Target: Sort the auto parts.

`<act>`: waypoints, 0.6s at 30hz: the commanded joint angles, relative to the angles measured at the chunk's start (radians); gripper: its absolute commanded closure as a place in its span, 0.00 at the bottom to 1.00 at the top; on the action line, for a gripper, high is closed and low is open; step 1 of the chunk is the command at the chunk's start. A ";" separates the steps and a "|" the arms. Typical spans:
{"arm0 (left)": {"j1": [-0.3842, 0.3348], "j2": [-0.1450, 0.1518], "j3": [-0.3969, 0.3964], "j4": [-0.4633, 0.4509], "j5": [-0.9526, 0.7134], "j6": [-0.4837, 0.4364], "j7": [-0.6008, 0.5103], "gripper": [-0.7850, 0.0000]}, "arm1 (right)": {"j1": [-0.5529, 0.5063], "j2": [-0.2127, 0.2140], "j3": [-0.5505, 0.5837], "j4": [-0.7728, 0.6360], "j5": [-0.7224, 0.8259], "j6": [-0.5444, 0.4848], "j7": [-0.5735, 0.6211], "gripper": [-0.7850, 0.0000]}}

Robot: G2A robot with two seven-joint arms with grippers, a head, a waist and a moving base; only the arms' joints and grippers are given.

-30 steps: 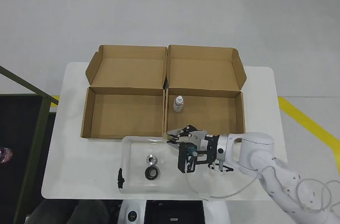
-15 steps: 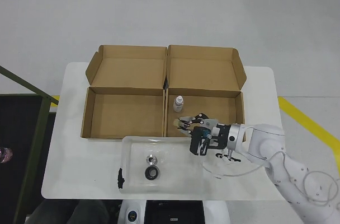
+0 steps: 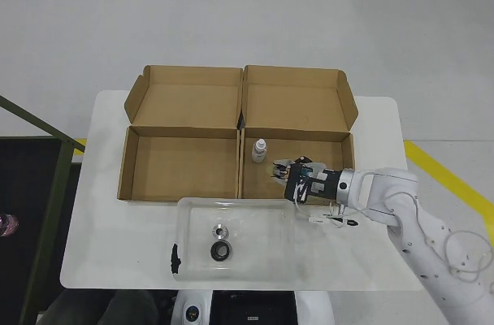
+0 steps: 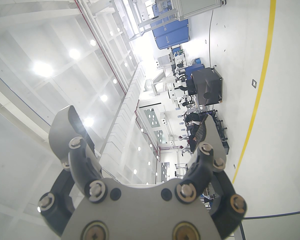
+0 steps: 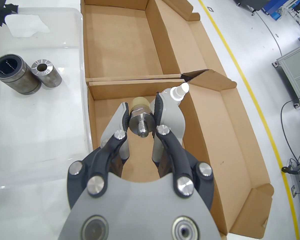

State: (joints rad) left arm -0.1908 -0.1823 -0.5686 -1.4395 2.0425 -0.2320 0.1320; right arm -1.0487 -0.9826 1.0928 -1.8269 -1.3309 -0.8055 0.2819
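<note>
— On the white table [image 3: 101, 244], how far along is the sorting?
— Barely begun, I'd say. A bottle [image 3: 260, 149] stands in the right box [image 3: 316, 156]. A dark sleeve [image 5: 13, 74] and a steel bushing [image 5: 46, 73] wait in the clear tray [image 3: 259, 258].
— The arm?
— The right gripper [image 5: 141, 108] hangs over that box, clamped on a threaded fitting [image 5: 140, 121].

Matt cardboard box [image 5: 227, 138], shiny metal fitting [image 5: 140, 123] (threaded).
</note>
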 commanded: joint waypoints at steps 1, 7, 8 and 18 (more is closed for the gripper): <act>0.000 0.000 0.000 0.000 0.000 0.000 0.000 0.00 | 0.017 -0.003 -0.008 0.021 0.019 -0.010 0.027 1.00; 0.000 0.000 0.000 0.000 0.000 0.000 0.000 0.00 | 0.075 -0.013 -0.045 0.078 0.059 -0.033 0.100 1.00; 0.000 0.000 0.000 0.000 0.000 0.000 0.000 0.00 | 0.087 -0.015 -0.053 0.089 0.066 -0.036 0.111 1.00; 0.000 0.000 0.000 0.000 0.000 0.000 0.000 0.00 | 0.203 -0.043 -0.144 0.188 0.100 -0.045 0.227 1.00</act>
State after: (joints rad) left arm -0.1908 -0.1823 -0.5686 -1.4395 2.0425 -0.2320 0.1320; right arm -0.8574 -1.0224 0.9601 -1.6484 -1.2345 -0.8534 0.4997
